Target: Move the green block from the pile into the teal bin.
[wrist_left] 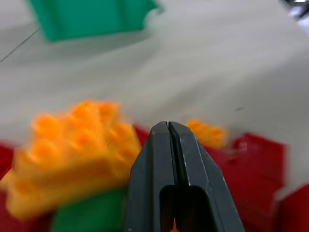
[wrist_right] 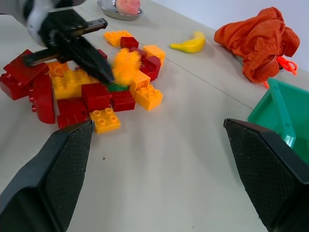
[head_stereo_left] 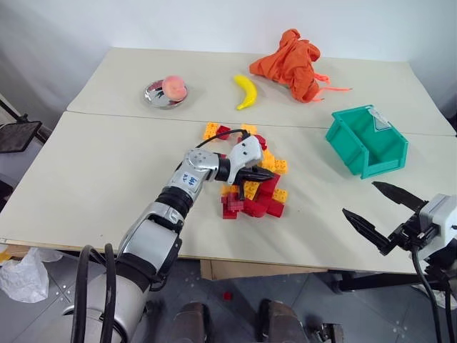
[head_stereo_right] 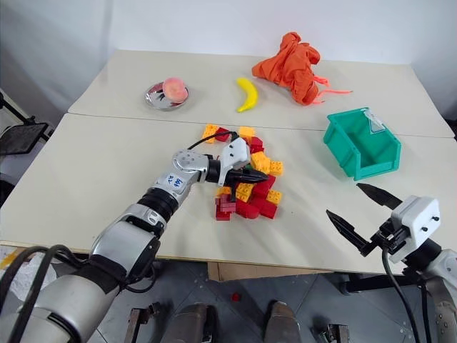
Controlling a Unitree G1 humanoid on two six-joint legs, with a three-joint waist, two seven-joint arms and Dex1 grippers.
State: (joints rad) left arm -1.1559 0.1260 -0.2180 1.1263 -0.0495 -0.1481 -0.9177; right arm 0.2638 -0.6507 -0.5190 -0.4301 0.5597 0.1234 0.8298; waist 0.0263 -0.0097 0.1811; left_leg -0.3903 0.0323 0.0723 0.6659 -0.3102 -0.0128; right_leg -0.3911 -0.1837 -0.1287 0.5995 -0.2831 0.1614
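Left gripper (wrist_left: 168, 133) fingers pressed together, holding nothing, tip down in the pile (head_stereo_left: 251, 179) of red and orange bricks. Green block (wrist_left: 89, 212) lies just beside its fingers, under an orange brick. Right gripper (head_stereo_left: 382, 212) wide open, empty, near the table edge. Teal bin (head_stereo_left: 365, 141) well apart; its label unreadable.

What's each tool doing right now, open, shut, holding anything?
Left tool: shut, holding nothing, its tip in the pile beside the green block.
Right tool: open, empty.

2 beige tables (head_stereo_left: 107, 179), white wall (head_stereo_left: 214, 21)
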